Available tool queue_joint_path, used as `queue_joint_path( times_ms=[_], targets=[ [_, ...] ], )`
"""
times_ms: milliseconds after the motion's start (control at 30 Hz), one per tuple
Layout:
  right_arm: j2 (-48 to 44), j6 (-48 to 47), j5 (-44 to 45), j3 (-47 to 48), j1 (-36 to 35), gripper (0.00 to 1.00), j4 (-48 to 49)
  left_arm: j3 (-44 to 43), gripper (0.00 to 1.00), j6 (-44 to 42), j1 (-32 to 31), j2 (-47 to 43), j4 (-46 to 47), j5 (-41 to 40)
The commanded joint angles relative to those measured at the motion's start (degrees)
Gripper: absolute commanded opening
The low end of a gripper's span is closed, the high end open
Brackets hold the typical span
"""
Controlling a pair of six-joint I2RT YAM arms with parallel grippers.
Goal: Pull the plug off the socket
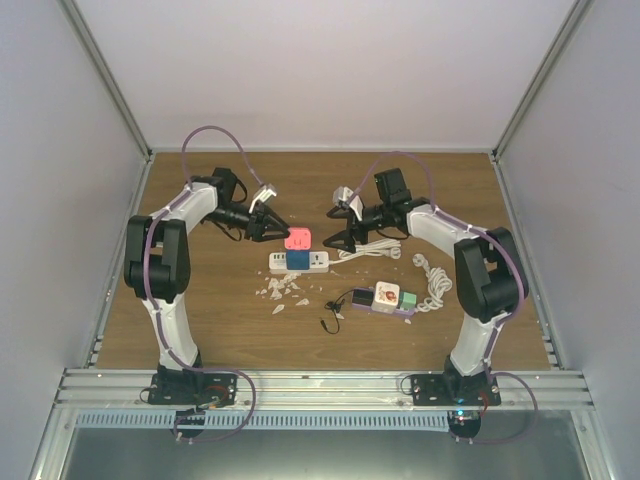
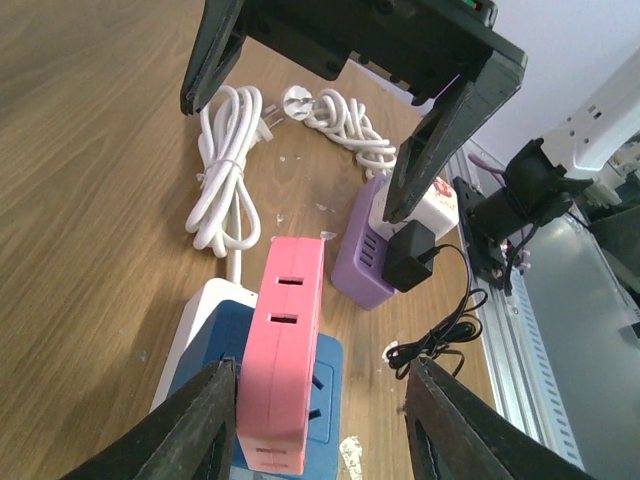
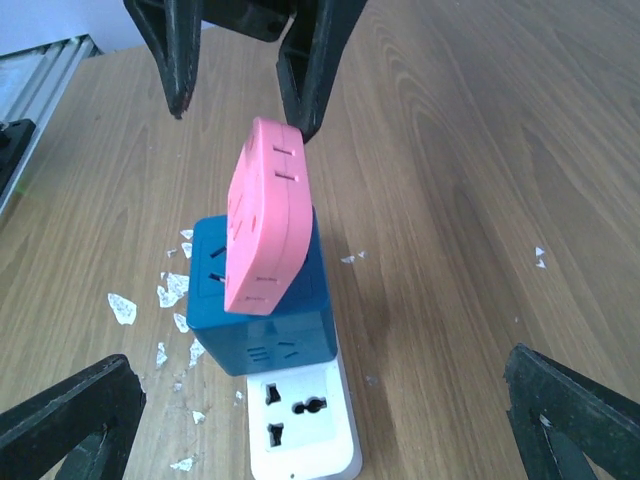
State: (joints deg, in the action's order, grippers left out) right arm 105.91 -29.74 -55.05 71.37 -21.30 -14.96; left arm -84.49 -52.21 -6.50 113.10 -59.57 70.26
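Here we are at the stack in the middle of the brown wooden table. The flat pink plastic plug block stands on edge in the blue cube adapter, which sits in the white power strip. Our left gripper is part open around the pink block and holds nothing; one finger is just beside the block's flat face, the other well apart. Our right gripper is spread wide and empty, facing the stack from the opposite side. The pink block leans in the right wrist view, so it may be part-way out of its seat, though we cannot tell from here. The step in hand, as we judge it, is the grasp. We centre the left jaws so both pads meet the broad pink faces together, close high on the block clear of the blue cube, then pull straight along the pins rather than rocking. We'd want the right gripper pinning the blue cube or the strip, or the whole stack lifts with it.
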Motion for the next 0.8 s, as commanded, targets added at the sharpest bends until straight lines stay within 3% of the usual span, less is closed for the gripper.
queue_joint_path(
  times_ms=[0, 233, 767],
  targets=[
    [1.72, -1.03, -2.49, 2.07, -1.42, 1.00, 0.95, 1.21, 0.47, -3.51, -0.74, -2.60, -0.76, 0.03],
    [1.04, -1.73, -2.76, 0.46, -3.13, 1.00, 3.20, 5.29, 0.45, -2.55, -2.83, -7.35, 7.01, -7.04],
    [2.38, -0.05, 3.85, -6.31, -7.58, 0.99, 19.56, 9.65, 0.37, -6.50, -6.61, -12.95, 17.15, -17.75]
  ],
)
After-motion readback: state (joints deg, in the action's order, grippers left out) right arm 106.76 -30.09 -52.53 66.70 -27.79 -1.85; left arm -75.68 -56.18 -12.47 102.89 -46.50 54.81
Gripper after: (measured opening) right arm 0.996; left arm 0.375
